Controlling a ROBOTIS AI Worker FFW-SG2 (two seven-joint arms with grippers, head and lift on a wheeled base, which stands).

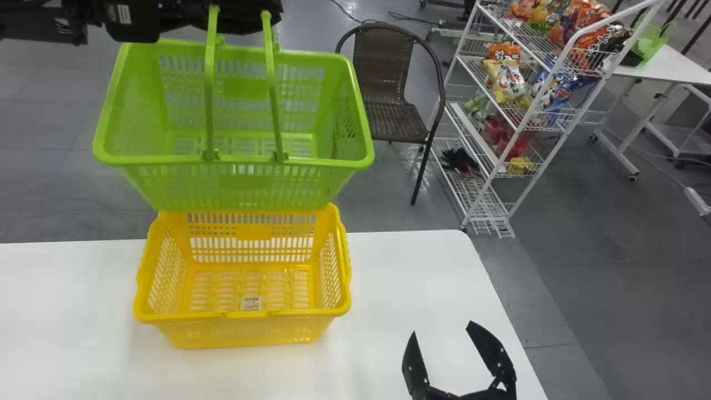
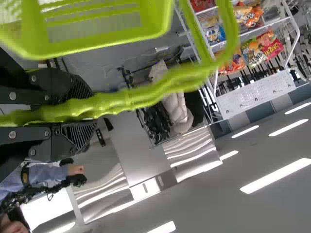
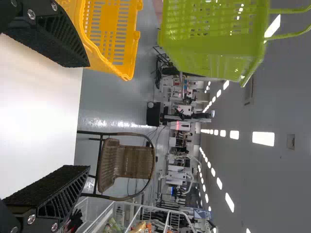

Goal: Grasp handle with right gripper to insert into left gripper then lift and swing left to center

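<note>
Up on your left, the left gripper (image 2: 91, 114) pinches the handle (image 1: 210, 83), its two green bars rising from the near rim of the green basket (image 1: 239, 183). That basket hangs in the air, just beyond the yellow basket (image 1: 250, 329), which sits upright on the table (image 1: 55, 311). Farther right, your right gripper (image 1: 442, 329) waits over the table, fingers spread, holding nothing.

By my reading, your handover and lift are done; what may remain is the swing to center, since the basket hangs left of the middle in the head view. Whether it's in its final spot, you can't tell.

Your count, left to right: two large baskets, one held handle, one chair (image 1: 389, 119), two grippers, one rack (image 1: 476, 139).
</note>
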